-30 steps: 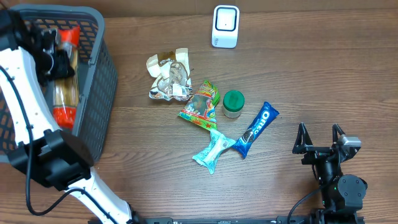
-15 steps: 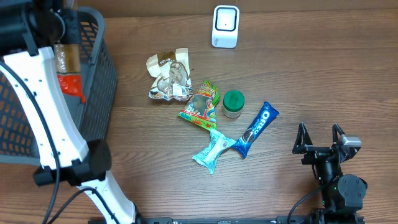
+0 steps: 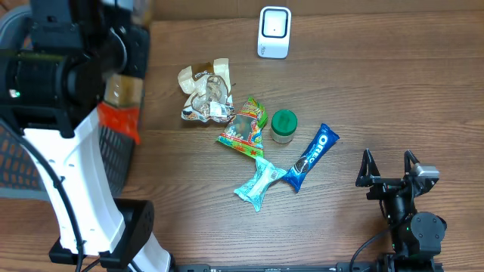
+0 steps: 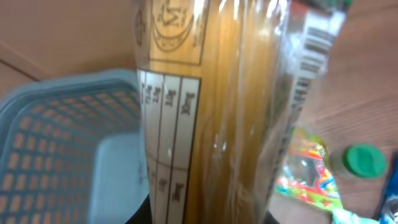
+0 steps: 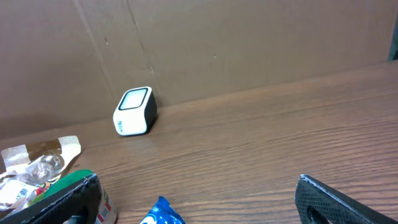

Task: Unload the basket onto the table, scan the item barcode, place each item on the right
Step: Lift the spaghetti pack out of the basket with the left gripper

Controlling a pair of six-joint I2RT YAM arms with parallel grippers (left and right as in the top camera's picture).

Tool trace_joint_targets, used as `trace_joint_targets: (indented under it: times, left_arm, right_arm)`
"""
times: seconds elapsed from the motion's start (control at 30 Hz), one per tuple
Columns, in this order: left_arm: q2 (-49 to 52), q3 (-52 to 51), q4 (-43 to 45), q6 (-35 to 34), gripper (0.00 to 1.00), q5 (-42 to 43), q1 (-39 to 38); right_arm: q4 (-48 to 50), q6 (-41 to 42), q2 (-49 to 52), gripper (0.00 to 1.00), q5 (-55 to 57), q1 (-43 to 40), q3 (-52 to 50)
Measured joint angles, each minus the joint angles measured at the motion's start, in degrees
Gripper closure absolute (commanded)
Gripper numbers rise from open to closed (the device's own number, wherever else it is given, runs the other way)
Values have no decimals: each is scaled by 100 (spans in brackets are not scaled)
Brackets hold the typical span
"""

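A clear spaghetti packet (image 4: 211,112) fills the view, a mesh basket (image 4: 56,143) behind it.

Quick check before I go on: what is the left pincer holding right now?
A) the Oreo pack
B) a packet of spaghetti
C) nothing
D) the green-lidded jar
B: a clear spaghetti packet fills the left wrist view, gripped close to the camera and lifted above the basket, while the Oreo pack and green-lidded jar lie on the table.
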Motion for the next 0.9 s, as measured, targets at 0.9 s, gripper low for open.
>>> trace_joint_targets:
  times: [0.9]
  left_arm:
    - [-1215, -6422, 2120, -404, 96, 273, -629]
  right_arm:
    - [0, 0, 0, 0, -4, 0, 0]
